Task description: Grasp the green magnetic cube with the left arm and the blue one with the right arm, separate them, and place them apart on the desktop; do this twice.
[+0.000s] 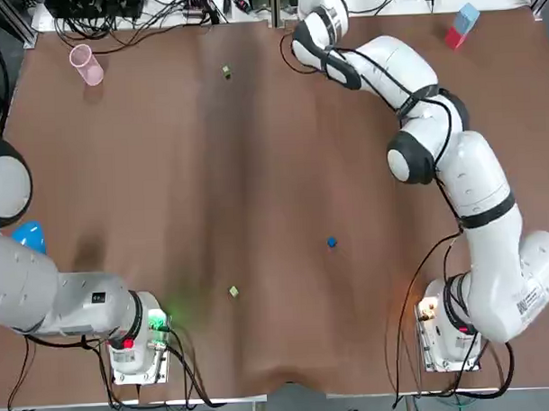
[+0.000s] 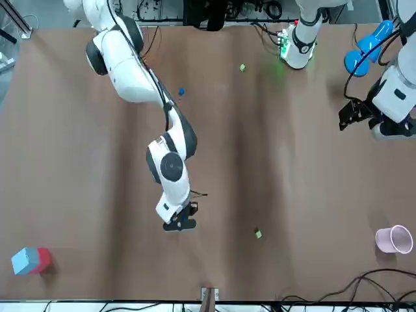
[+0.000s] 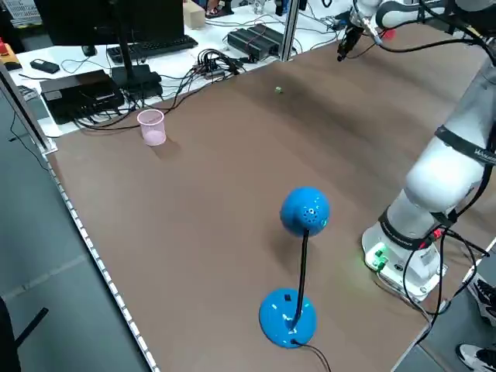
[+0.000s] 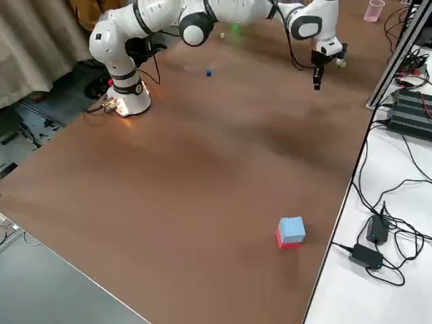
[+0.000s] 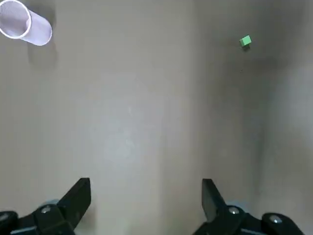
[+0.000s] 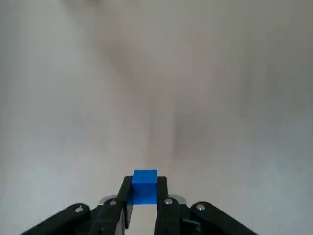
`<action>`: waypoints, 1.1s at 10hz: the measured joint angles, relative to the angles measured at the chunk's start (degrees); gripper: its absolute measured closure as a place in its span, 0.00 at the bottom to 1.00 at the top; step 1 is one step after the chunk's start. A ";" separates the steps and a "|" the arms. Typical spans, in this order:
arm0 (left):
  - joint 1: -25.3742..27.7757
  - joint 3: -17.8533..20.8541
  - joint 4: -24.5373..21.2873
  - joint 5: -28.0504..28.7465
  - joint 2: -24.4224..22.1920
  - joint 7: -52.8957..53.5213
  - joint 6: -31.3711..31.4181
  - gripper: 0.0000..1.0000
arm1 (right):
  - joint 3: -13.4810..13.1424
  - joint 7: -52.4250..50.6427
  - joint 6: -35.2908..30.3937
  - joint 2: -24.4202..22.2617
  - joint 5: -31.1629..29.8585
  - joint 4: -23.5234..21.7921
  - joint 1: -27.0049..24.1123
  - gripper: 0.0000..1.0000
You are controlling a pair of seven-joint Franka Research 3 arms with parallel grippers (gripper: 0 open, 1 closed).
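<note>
My right gripper (image 6: 145, 192) is shut on a small blue cube (image 6: 145, 180); it hangs high over the far middle of the table (image 2: 181, 223). A green cube (image 1: 226, 72) lies alone to its left, also seen from the left wrist (image 5: 245, 41). A second blue cube (image 1: 331, 243) and a second green cube (image 1: 233, 292) lie apart on the near half. My left gripper (image 5: 146, 200) is open and holds nothing, raised at the table's left side (image 2: 351, 116).
A pink cup (image 1: 85, 63) lies at the far left corner. A red and light-blue block (image 1: 460, 25) stands at the far right corner. A blue ball-headed stand (image 3: 302, 263) is near the left arm's base. Cables run along the far edge.
</note>
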 joint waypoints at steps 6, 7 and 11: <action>-0.55 -0.24 0.01 0.00 0.50 0.00 -0.02 0.00 | 0.00 0.06 7.32 6.00 0.00 1.78 -0.74 0.77; -0.60 -0.24 0.01 0.00 0.51 0.00 -0.02 0.00 | 0.00 0.30 7.51 6.20 0.00 1.80 -0.73 0.76; -0.65 -0.24 0.10 0.00 0.51 0.24 -0.02 0.00 | -0.14 0.51 7.33 6.02 -0.01 3.85 -0.63 0.34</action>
